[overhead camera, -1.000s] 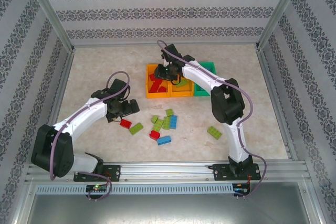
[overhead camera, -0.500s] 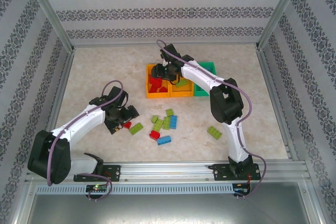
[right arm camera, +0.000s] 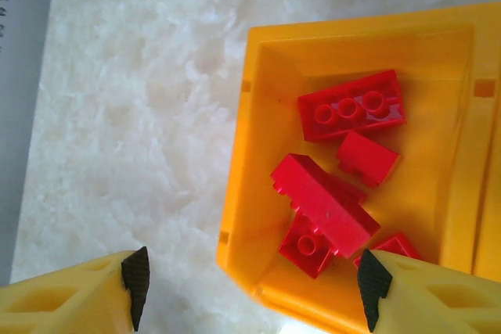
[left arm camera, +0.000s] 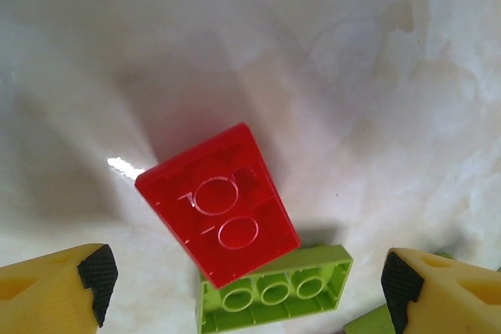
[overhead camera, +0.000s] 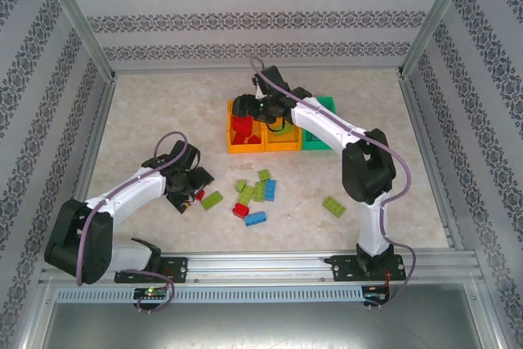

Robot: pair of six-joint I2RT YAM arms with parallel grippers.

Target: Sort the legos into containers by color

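Note:
A red brick (left arm camera: 218,202) lies underside up on the table, its near corner resting on a lime green brick (left arm camera: 274,295), also underside up. My left gripper (left arm camera: 249,279) hangs open above them, one finger on each side, touching neither. From above, the left gripper (overhead camera: 193,186) sits beside that red brick (overhead camera: 200,194) and the lime one (overhead camera: 212,199). My right gripper (right arm camera: 255,283) is open over the left wall of the left orange bin (right arm camera: 235,154), which holds several red bricks (right arm camera: 329,205). The middle orange bin (overhead camera: 282,145) and the green bin (overhead camera: 320,105) adjoin it.
Loose bricks lie mid-table: lime (overhead camera: 264,175), blue (overhead camera: 270,190), red (overhead camera: 240,209), blue (overhead camera: 255,218), and a lime one apart to the right (overhead camera: 333,205). Patterned walls and metal rails (overhead camera: 98,145) enclose the table.
My left gripper has come nearer and lower over the red brick. My right gripper has risen over the left orange bin.

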